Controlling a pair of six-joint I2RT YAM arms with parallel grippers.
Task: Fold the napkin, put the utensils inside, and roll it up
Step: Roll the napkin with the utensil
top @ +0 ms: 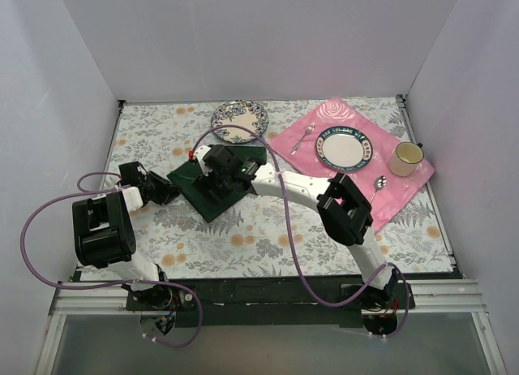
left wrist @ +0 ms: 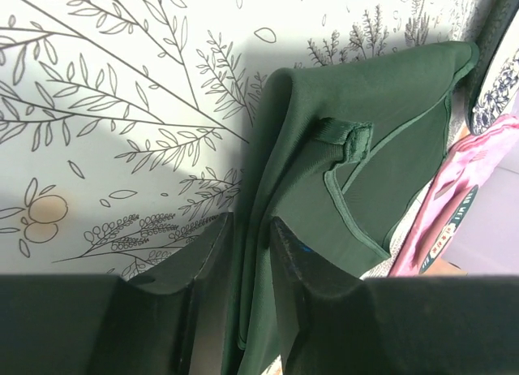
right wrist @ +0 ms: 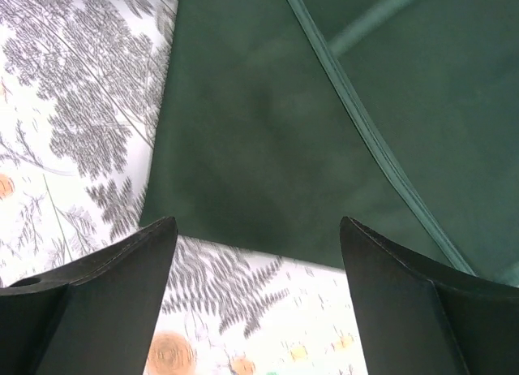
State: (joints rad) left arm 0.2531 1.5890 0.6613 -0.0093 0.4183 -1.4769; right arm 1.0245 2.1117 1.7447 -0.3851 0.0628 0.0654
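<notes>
This looks like the folding step. The left gripper is closed on one edge of the green napkin. The cloth stretches away from its fingers, and one part is already doubled over. The right gripper is wide open and holds nothing. The napkin's corner lies just under it. Next, I think, the right gripper must move left to the napkin's edge beside the left gripper.

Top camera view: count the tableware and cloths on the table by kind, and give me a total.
Plates: 2
Mug: 1
Fork: 1
Spoon: 1
Napkin: 1
Placemat: 1
Total: 7
</notes>
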